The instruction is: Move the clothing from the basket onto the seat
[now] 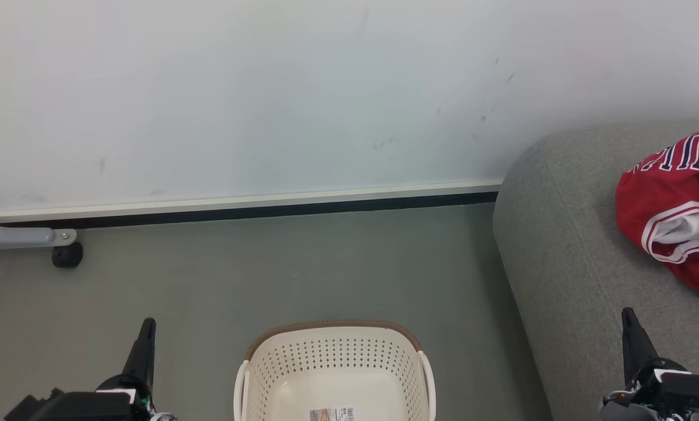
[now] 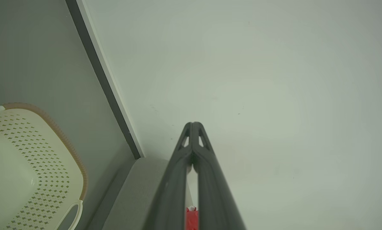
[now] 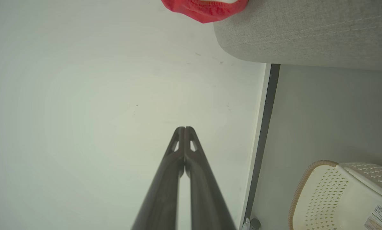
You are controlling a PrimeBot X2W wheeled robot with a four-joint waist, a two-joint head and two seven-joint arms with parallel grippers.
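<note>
The clothing [image 1: 671,216] lies on the seat [image 1: 560,245] at the right edge of the head view. It is placed above and a little to the right of the right gripper [image 1: 633,333], and well apart from it. The left gripper [image 1: 145,342] is seen far off on the other side, over the grey floor [image 1: 267,275]. The basket [image 1: 332,323] is set on the floor between the two grippers, just beside the seat's rounded end. Its pale bottom and a barcode sticker [image 1: 332,414] are laid bare.

In the right wrist view the fingers [image 3: 165,191] are shown pressed together at the tips, and nothing is held between them. The same is shown for the left gripper's fingers [image 2: 173,191] in the left wrist view: the tips are closed on each other and nothing is gripped. A small red patch [image 2: 191,218] is glimpsed low between those fingers. It may be the clothing on the seat beyond, but it is too small for that to be told.

The clothing is seen as a crumpled heap of bright red thin fabric, partly cut off by the picture's edge. One opening is bordered by white striped trim, and white fabric is exposed inside it. Dark navy letters outlined in white are carried across the upper fold. A red hem is also seen hanging at the seat's edge in the right wrist view, against the pale wall [image 1: 267,88].
</note>
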